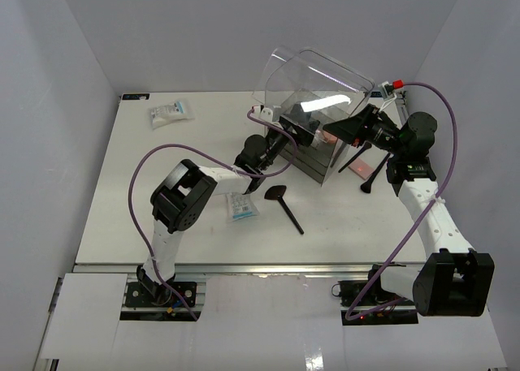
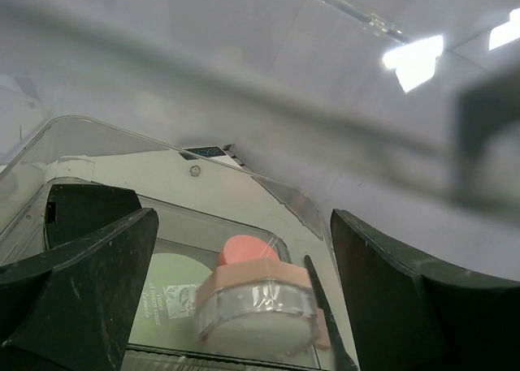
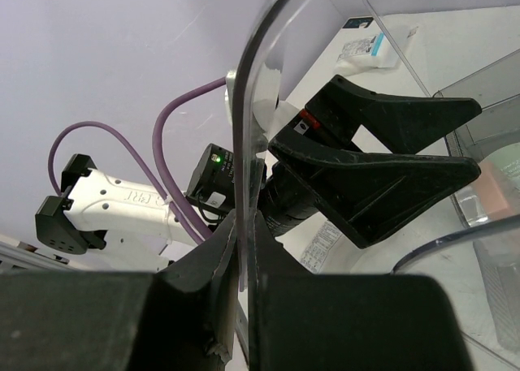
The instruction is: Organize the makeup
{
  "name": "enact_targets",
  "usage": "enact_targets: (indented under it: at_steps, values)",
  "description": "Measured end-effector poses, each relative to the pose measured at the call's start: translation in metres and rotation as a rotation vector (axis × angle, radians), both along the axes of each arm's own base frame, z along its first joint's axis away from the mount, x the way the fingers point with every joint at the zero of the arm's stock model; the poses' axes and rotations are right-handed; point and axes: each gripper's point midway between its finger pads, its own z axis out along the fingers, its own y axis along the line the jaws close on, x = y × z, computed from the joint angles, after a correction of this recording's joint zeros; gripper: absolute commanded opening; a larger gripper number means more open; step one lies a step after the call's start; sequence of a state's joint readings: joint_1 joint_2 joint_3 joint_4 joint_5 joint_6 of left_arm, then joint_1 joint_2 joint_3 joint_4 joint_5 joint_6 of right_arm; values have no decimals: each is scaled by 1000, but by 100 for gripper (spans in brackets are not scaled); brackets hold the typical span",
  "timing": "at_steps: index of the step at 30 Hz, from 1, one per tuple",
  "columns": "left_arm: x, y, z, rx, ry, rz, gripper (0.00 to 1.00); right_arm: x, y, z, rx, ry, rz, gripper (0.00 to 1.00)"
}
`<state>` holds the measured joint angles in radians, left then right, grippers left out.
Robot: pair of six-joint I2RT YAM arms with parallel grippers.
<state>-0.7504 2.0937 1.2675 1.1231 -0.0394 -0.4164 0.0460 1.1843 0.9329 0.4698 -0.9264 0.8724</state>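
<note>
The left pincer [image 2: 244, 241] is standing wide open and empty over a round compact [image 2: 256, 306] inside the clear box [image 1: 313, 156]. The right pincer [image 3: 244, 241] is clamping the raised lid [image 3: 252, 103].

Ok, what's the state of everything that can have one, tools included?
Box lid: raised open, held by the right tool.
Right tool: shut on the lid's edge.
Left tool: open, inside the box.
Round compact: lying in the box, not gripped.
Flat-headed brush: lying on the table.
Near packet: flat on the table.
Far packet: flat on the table.
</note>
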Motion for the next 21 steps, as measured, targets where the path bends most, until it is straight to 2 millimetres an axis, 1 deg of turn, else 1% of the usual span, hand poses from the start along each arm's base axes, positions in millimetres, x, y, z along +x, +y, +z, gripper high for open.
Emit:
enact_targets:
  at_steps: [5, 11, 17, 21]
  values:
    - [-2, 3, -5, 9, 11, 5, 98, 0, 0, -1, -3, -2, -1, 8]
    - [-11, 12, -21, 44, 51, 11, 98, 0, 0, 0, -5, -6, -1, 8]
    - [-28, 25, -26, 72, 75, 9, 98, -1, 0, 1, -5, -8, -5, 8]
    - [-41, 39, -29, 87, 89, 16, 98, -1, -1, 0, -7, -8, -5, 8]
